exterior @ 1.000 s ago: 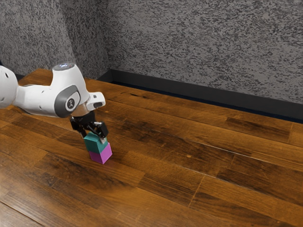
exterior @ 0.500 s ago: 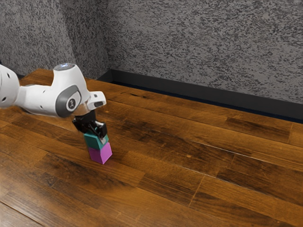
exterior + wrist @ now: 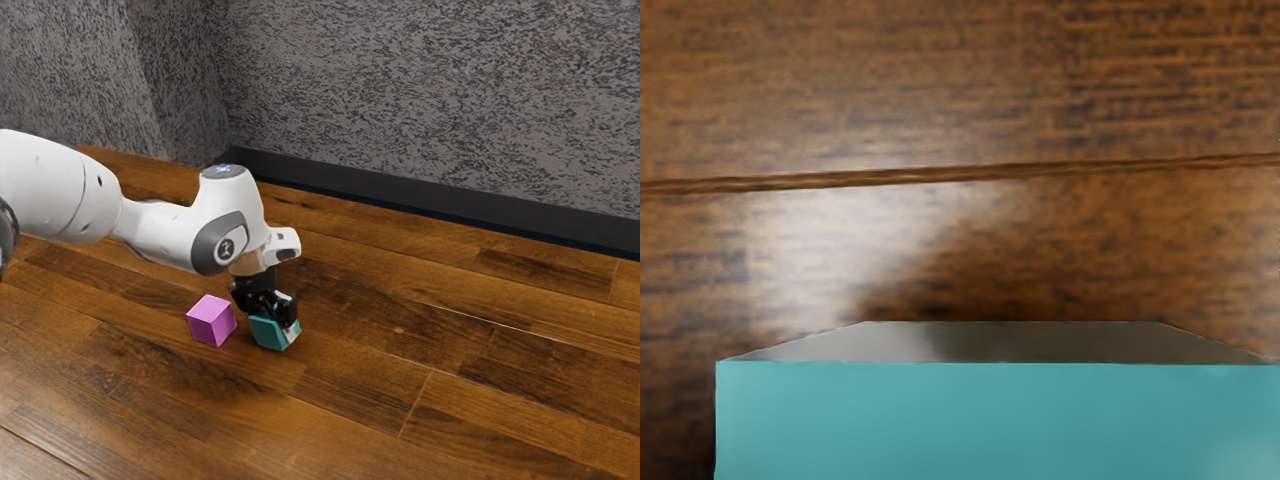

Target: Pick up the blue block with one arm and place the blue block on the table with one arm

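My gripper (image 3: 272,314) is low over the table, shut on the teal-blue block (image 3: 269,335), with a finger on the block's side. The block looks slightly tilted, and whether its underside touches the wooden table (image 3: 400,400) cannot be told. In the wrist view the blue block (image 3: 990,420) is large and close under my hand, with table wood beyond it.
A magenta block (image 3: 210,321) sits on the table to the exterior view's left of the blue block, a small gap apart. Behind the table stands a grey speckled wall (image 3: 430,100) with a dark baseboard (image 3: 400,193).
The blue block has come off the top of the magenta block and moved with my gripper toward the exterior view's right and down. The magenta block has stayed in place.
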Robot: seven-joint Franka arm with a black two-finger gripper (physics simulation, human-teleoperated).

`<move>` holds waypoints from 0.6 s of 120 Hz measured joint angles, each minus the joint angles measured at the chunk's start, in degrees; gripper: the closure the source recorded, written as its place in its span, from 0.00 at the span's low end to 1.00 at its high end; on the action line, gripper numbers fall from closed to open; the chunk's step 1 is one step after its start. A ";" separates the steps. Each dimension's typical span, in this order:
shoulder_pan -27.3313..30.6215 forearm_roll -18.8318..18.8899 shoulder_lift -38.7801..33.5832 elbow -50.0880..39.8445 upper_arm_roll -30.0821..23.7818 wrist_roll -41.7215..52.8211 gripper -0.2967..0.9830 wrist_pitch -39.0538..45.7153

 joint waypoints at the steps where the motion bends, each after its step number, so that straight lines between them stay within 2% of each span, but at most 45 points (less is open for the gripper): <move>1: -0.10 -0.07 0.41 0.00 0.00 -0.08 0.61 0.14; 12: -0.66 -0.37 2.83 -0.01 -0.01 -1.04 0.61 1.43; 28: -0.71 -1.76 3.08 0.01 -0.02 -0.97 0.43 2.36; 41: -0.73 -2.74 2.97 0.08 -0.03 -0.24 0.35 2.70; 64: -0.68 -3.25 2.54 0.11 -0.03 0.76 0.28 3.00; 72: -0.68 -3.25 -0.22 -0.12 -0.27 1.02 0.27 2.89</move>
